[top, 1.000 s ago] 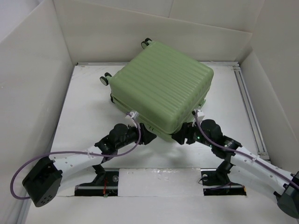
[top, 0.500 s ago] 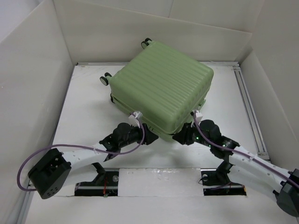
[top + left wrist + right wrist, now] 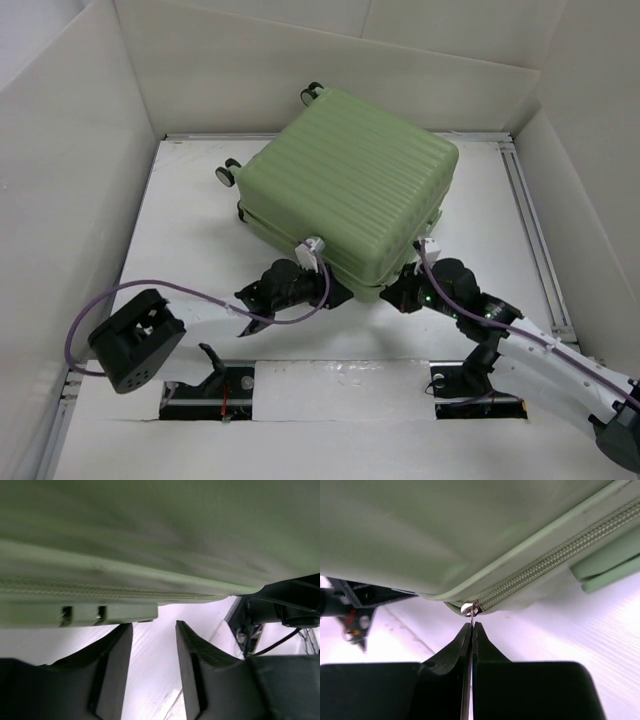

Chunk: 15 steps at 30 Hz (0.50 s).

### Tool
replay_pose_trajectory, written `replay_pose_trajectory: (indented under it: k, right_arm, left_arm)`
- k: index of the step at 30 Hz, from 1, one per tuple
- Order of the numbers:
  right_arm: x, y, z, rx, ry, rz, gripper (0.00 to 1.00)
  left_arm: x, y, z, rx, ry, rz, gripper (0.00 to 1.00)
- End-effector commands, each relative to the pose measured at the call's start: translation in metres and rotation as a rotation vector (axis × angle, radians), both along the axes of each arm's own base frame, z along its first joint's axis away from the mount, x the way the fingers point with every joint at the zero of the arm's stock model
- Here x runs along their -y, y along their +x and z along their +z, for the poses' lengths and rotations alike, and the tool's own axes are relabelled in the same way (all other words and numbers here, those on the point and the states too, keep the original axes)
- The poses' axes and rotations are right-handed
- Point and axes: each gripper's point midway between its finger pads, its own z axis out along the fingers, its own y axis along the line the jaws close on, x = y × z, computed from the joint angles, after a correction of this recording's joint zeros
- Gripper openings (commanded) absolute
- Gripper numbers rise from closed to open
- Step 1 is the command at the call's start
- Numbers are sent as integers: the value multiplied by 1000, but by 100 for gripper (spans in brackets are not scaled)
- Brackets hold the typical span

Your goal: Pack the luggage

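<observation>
**Top external.** I list one luggage [image 3: 350, 190], pale green and ribbed. It is closed and lies flat on the white bench [image 3: 190, 230], toward the far side, with its wheels [image 3: 227, 175] pointing far-left. Both arms reach in to its near edge. The left pincer [image 3: 337, 292] is at the near corner and the right pincer [image 3: 390, 293] is just beside it. From here I cannot tell how either set of jaws stands.

**Left wrist.** I see the underside of the shell and a zipper [image 3: 115, 594] line filling the upper frame. The two fingers [image 3: 117, 665] stand apart below the shell. Only bare bench shows between them, and nothing is gripped.

**Right wrist.** I see the shell's rounded corner with the zipper running along it. The jaws are pressed together, clamped on the thin metal zipper pull [image 3: 471, 611] at that corner.
</observation>
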Motion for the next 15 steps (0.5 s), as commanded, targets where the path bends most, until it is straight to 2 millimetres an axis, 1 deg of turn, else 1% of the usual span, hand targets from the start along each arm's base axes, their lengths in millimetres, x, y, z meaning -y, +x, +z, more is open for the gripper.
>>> replay_pose_trajectory:
  k: [1, 2, 3, 4, 5, 6, 8, 9, 10, 11, 12, 13, 14, 15]
  right_arm:
    - [6, 22, 73, 178, 32, -53, 0]
    - [6, 22, 73, 169, 12, -49, 0]
    - [6, 27, 87, 196, 18, -59, 0]
    - [4, 29, 84, 181, -7, -54, 0]
    - [3, 31, 85, 178, -21, -49, 0]
    - [4, 30, 80, 162, -52, -57, 0]
    - [0, 27, 80, 149, -54, -55, 0]
    - [-8, 19, 80, 128, -31, -34, 0]
    - [-10, 15, 69, 106, -33, -31, 0]
    - [-17, 8, 66, 88, -9, -8, 0]
    - [-29, 4, 73, 80, 65, 3, 0]
    - [-43, -10, 75, 74, 103, 60, 0]
    - [-52, -15, 71, 59, 116, 73, 0]
    - [-63, -18, 64, 38, 109, 82, 0]
  left_arm:
    - [33, 19, 53, 125, -142, 0, 34]
    - [42, 23, 56, 135, -172, 6, 32]
    - [44, 26, 55, 127, -188, 23, 31]
    - [48, 31, 61, 110, -221, 46, 31]
    - [57, 41, 65, 113, -242, 58, 31]
    - [62, 47, 68, 111, -259, 71, 31]
    - [75, 56, 73, 98, -291, 77, 30]
    - [90, 62, 75, 92, -306, 54, 30]
    - [97, 65, 76, 88, -319, 46, 30]
    - [106, 63, 77, 79, -333, 26, 30]
    - [117, 67, 76, 62, -353, 16, 30]
    - [122, 68, 72, 44, -353, 6, 28]
    - [128, 63, 70, 30, -362, -13, 28]
    - [129, 64, 66, 19, -368, -11, 28]
